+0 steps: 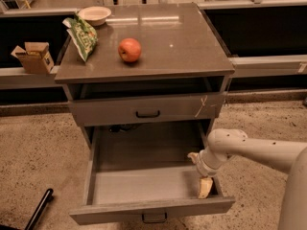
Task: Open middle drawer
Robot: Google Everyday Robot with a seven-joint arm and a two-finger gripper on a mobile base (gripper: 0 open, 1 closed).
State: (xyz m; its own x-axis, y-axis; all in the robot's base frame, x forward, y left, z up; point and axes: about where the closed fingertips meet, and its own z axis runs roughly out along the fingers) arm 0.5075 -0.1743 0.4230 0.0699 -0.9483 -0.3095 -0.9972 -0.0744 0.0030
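Note:
The middle drawer (115,209) is pulled far out of the grey cabinet, and a small dark object lies at its back left. Its small dark loop handle (154,218) sits at the centre of the plain front, at the bottom edge of the view. My gripper (200,172) is inside the drawer at its right wall, on the end of the white arm (259,150) that reaches in from the right. It is open: one cream fingertip (194,155) points up-left and the other points down toward the drawer front. It holds nothing. The lowest drawer is hidden.
The top drawer (105,110), with a white scratch mark at its right, is shut. On the cabinet top (192,42) lie a red apple (129,49), a green chip bag (82,37) and a white bowl (94,15). A cardboard box (33,56) sits on the ledge to the left. A dark bar (39,208) lies on the floor at lower left.

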